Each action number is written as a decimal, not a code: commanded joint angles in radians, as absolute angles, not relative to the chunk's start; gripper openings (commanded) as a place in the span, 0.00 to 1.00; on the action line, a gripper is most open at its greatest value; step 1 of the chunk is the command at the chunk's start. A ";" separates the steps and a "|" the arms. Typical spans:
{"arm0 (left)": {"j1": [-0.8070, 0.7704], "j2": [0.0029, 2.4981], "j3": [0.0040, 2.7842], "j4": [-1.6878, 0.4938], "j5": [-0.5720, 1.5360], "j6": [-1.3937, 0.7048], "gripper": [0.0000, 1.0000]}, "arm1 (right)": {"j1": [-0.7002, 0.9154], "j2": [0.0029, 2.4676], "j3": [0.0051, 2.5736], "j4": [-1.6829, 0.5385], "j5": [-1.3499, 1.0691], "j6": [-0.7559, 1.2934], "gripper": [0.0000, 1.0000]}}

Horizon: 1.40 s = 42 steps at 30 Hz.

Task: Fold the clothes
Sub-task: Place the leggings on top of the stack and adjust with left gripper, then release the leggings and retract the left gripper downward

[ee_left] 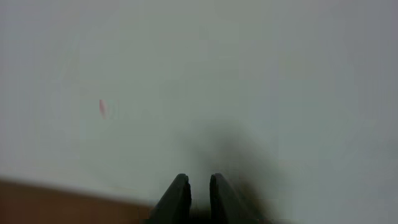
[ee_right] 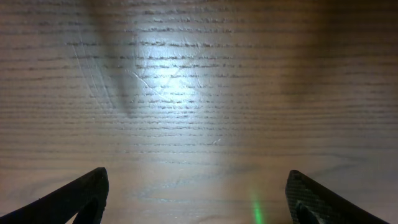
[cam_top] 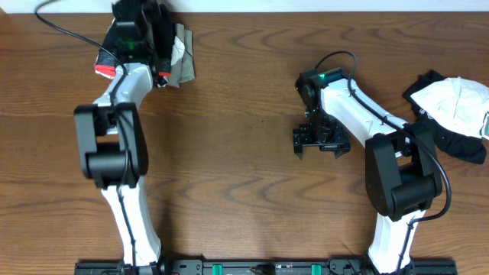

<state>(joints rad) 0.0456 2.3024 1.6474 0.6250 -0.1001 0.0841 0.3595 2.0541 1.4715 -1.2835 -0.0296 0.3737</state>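
A pile of clothes lies at the table's back left edge: black cloth [cam_top: 163, 32], an olive piece [cam_top: 183, 65] and a red-orange edge [cam_top: 105, 71]. My left arm [cam_top: 126, 84] reaches over this pile. In the left wrist view my left gripper [ee_left: 199, 185] is slightly open, with nothing seen between its dark fingers, and it points at a blurred pale wall. More clothes, a white top [cam_top: 456, 103] on black cloth [cam_top: 462, 143], lie at the right edge. My right gripper [cam_top: 321, 150] [ee_right: 196, 193] hangs open over bare wood, left of that heap.
The wooden table [cam_top: 244, 92] is bare between the two heaps. A pale wall runs along the back edge [cam_top: 306, 6]. Black cables [cam_top: 336, 57] loop from both arms, one at the back left [cam_top: 69, 32] and one by the right wrist.
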 commanded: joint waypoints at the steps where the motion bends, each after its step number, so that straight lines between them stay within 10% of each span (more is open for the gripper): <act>1: 0.050 2.403 1.697 0.588 -0.148 0.097 0.15 | 0.367 2.046 1.465 -1.291 -0.030 0.369 0.89; 14: 0.017 2.259 1.700 0.424 -0.143 0.092 0.17 | 0.368 2.046 1.465 -1.304 -0.034 0.370 0.89; 16: 0.009 2.183 1.700 0.402 -0.143 0.090 0.39 | 0.368 2.046 1.465 -1.302 -0.032 0.385 0.89; 19: -0.001 2.041 1.700 0.333 -0.143 0.062 0.98 | 0.368 2.040 1.466 -1.269 -0.030 0.393 0.91; 42: -0.019 0.931 1.692 -0.878 0.130 -0.149 0.98 | 0.368 1.142 1.466 -1.368 0.048 0.480 0.96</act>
